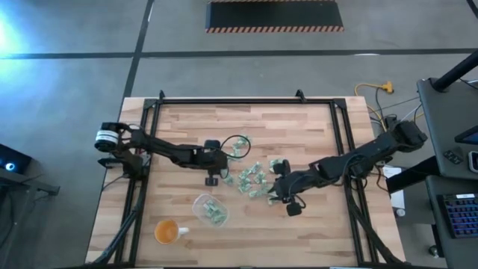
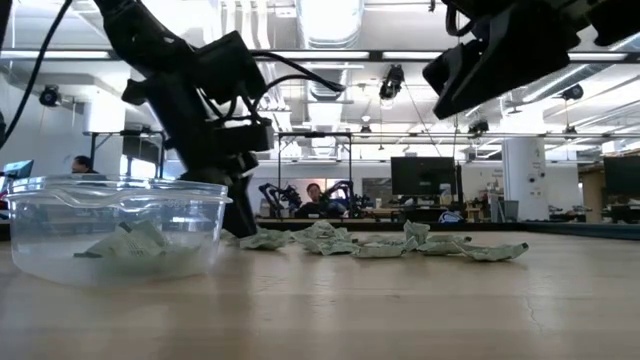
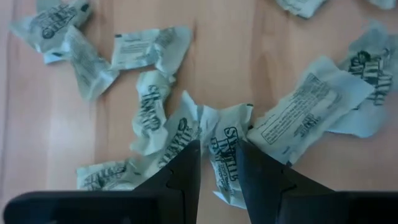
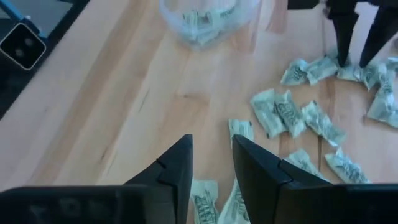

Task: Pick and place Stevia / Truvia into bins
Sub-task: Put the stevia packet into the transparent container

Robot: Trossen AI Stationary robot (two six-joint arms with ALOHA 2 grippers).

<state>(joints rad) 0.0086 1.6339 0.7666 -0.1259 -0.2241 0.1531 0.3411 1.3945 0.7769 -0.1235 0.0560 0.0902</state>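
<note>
Several crumpled pale green and white Stevia packets (image 1: 254, 179) lie scattered flat on the wooden table's middle. The clear bin (image 1: 210, 210) stands nearer the front, with some packets (image 2: 125, 245) on its floor. My left gripper (image 3: 217, 152) is open and slants down at the pile's left end, with one packet (image 3: 225, 134) between its fingertips. It also shows in the right wrist view (image 4: 356, 61). My right gripper (image 4: 212, 143) hangs open above the pile's right end (image 1: 276, 188), with only table and loose packets (image 4: 205, 194) under it. My left gripper stands with a fingertip (image 3: 189, 158) on each side of a crumpled packet's middle (image 3: 222, 158), slanting down from the table's left. The packet lies on the table. I cannot tell whether the fingers touch it.
A small orange cup (image 1: 168, 232) stands near the front left, beside the bin. A black frame (image 1: 246, 101) runs around the tabletop. Bare wood lies along the far side and the right front. In the low view, people sit far off in the room behind.
</note>
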